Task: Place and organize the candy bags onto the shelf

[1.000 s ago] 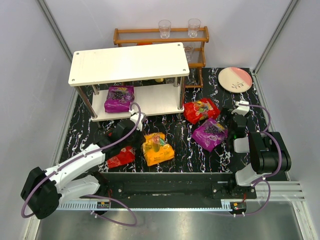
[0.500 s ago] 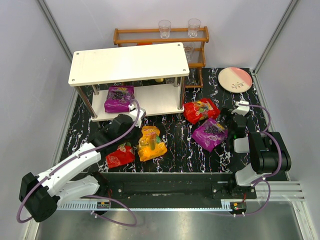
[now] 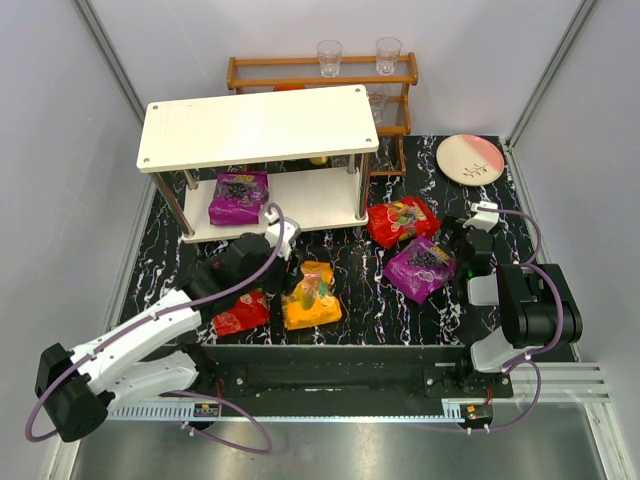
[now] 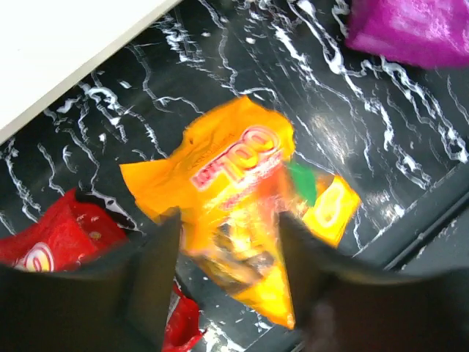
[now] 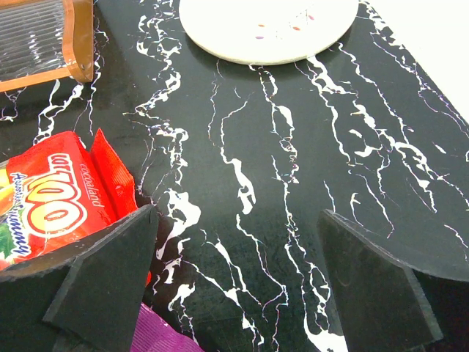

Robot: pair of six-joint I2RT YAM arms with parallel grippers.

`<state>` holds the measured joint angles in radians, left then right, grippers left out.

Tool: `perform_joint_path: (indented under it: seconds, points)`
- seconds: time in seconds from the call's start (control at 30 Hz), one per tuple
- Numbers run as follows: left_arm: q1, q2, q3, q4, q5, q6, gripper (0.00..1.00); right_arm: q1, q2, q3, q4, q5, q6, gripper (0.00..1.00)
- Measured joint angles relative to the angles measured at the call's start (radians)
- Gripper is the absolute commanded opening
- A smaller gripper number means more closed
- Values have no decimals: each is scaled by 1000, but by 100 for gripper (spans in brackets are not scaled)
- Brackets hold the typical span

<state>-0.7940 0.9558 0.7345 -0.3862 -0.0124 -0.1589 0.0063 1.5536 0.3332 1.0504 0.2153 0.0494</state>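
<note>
On a black table (image 3: 355,262) veined white, boxed in by pale walls. Below the left gripper (image 4: 229,216), which is opening and holds nothing: the orange bag (image 4: 234,183), lying on the table just in front of the shelf (image 3: 257,127). Spread wide over bare tabletop and holding nothing: the right gripper (image 5: 236,213), just beside the far red bag (image 5: 51,198). Already lying on the lower board: the shelved purple bag (image 3: 238,197). Waiting on the table: the near red bag (image 3: 240,312), the far red one, and the second purple bag (image 3: 422,268).

Likely trouble from here:
- Glossy film, so if gripped by one end only, prone to slide out of the pinch and drop back near the red bag below
- Loose hanging end apt to catch the front edge of the lower board or a metal leg on the way in
- Low gap between the tiers, hence a risk of knocking the wrist against the upper board
- Going in too far left would shove the shelved purple bag backwards

Readable on the orange bag in the left wrist view: a large red "100", with small letters ahead that look like "LOT". Same "100" on the far red bag in the right wrist view; smaller line beneath too slanted to read
</note>
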Motion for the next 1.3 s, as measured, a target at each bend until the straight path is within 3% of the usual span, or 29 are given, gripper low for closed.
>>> perform_joint_path:
  seconds: [0.03, 0.2, 0.6, 1.1, 1.13, 1.17, 1.23, 1.27, 1.3]
  points:
    - [10, 0, -2, 10, -23, -23, 98, 0, 0, 0, 0, 0, 0, 100]
    - [43, -13, -48, 55, -124, -129, 99, 0, 0, 0, 0, 0, 0, 100]
    - [-23, -118, -264, 165, -142, -436, 99, 0, 0, 0, 0, 0, 0, 100]
    - [-71, 49, -354, 383, -131, -565, 98, 0, 0, 0, 0, 0, 0, 100]
    - [-71, 68, -354, 405, -129, -567, 90, 0, 0, 0, 0, 0, 0, 100]
    - [-71, 85, -354, 423, -126, -568, 73, 0, 0, 0, 0, 0, 0, 100]
    - [-72, 112, -354, 459, -119, -574, 55, 0, 0, 0, 0, 0, 0, 100]
    - [-72, 127, -354, 478, -115, -571, 28, 0, 0, 0, 0, 0, 0, 100]
    - [-72, 138, -354, 492, -112, -573, 18, 0, 0, 0, 0, 0, 0, 100]
